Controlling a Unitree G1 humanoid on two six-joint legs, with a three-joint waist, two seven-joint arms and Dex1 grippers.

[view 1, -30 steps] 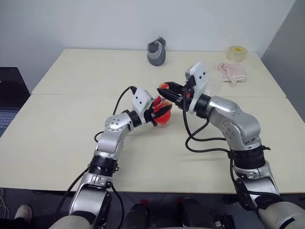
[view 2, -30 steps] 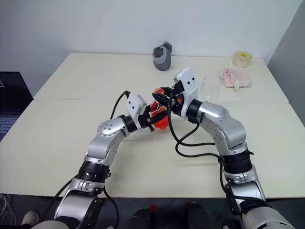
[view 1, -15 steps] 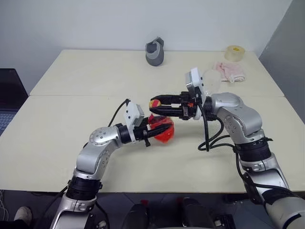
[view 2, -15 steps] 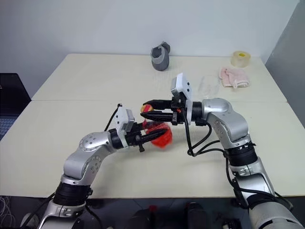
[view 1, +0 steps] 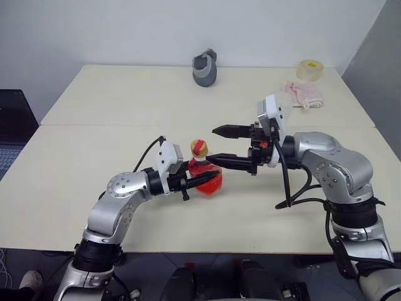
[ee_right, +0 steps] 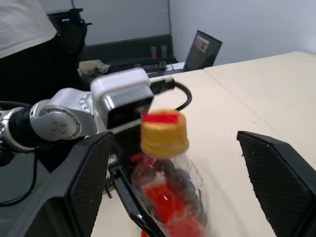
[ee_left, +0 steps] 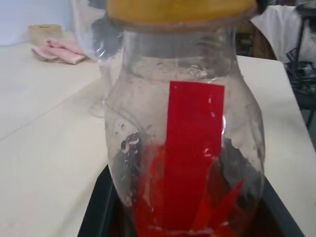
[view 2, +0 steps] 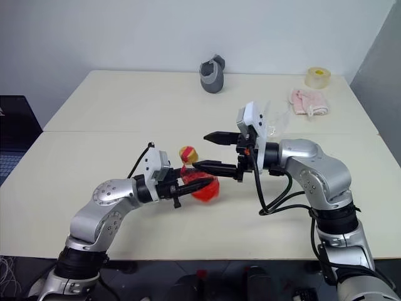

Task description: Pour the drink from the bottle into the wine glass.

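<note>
The small clear plastic bottle (view 1: 202, 174) with a rounded body, yellowish cap and red mark is sitting between the two black fingers of the left pincer (view 1: 202, 180), which is clamping narrowly around its lower body well above the pale worktop (view 1: 94, 113). The bottle is standing upright, long axis vertical, cap pointing up; the bright red translucent drink (ee_left: 187, 207) is filling its lower part. The right pincer (view 1: 220, 145) is reaching in level from the bottle's right, fingers spread wide side by side, the nearer fingertip lying just beside the bottle's neck and the farther one off beyond the cap; it is gripping nothing. Half a second earlier these fingers were nearly closed around the cap; they are now parted and clear of it. The clear stemmed wine glass (view 2: 270, 117) is standing behind the right wrist, largely hidden.
</note>
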